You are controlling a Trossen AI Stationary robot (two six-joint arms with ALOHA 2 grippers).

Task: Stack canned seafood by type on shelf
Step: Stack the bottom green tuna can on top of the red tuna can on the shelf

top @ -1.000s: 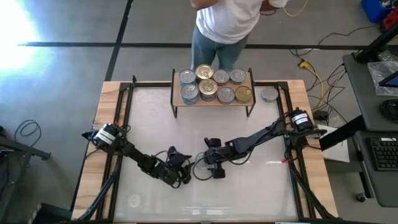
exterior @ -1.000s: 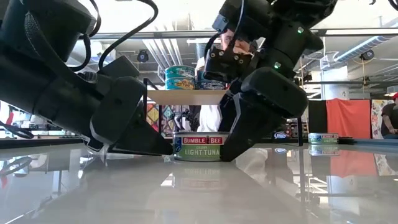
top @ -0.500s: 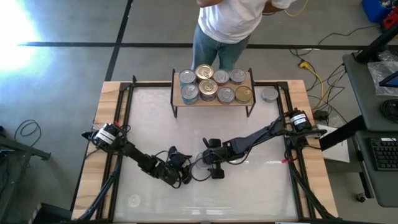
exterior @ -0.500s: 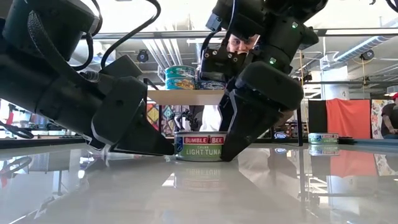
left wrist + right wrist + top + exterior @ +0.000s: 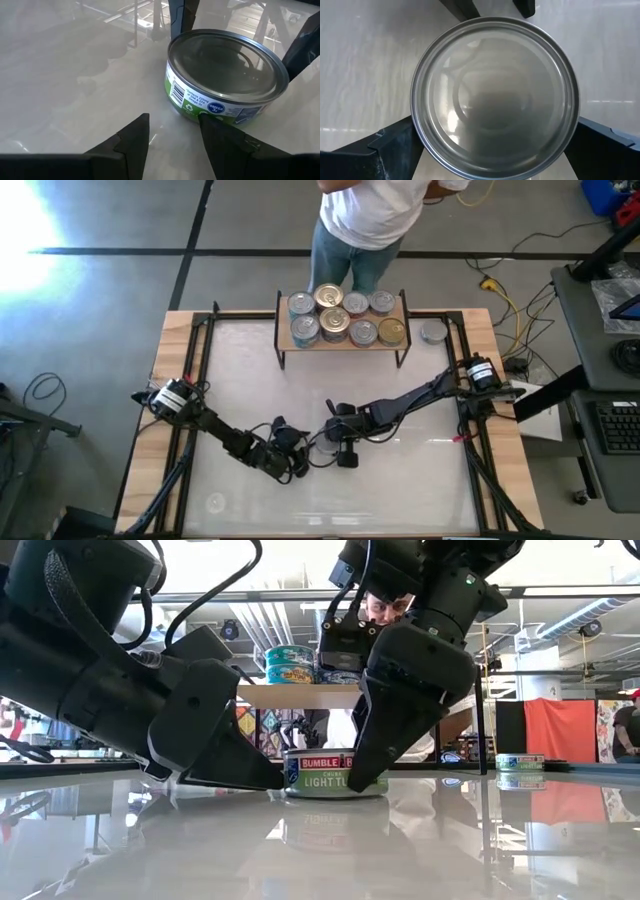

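Standing upright on the table, tuna tin [image 5: 333, 773], lid upward, right hand [image 5: 495, 150] open astride it, left hand [image 5: 172, 137] part-open

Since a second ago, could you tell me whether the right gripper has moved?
Yes. In the low view the right gripper has moved slightly left, still partly covering the tuna tin, which stands on the table.
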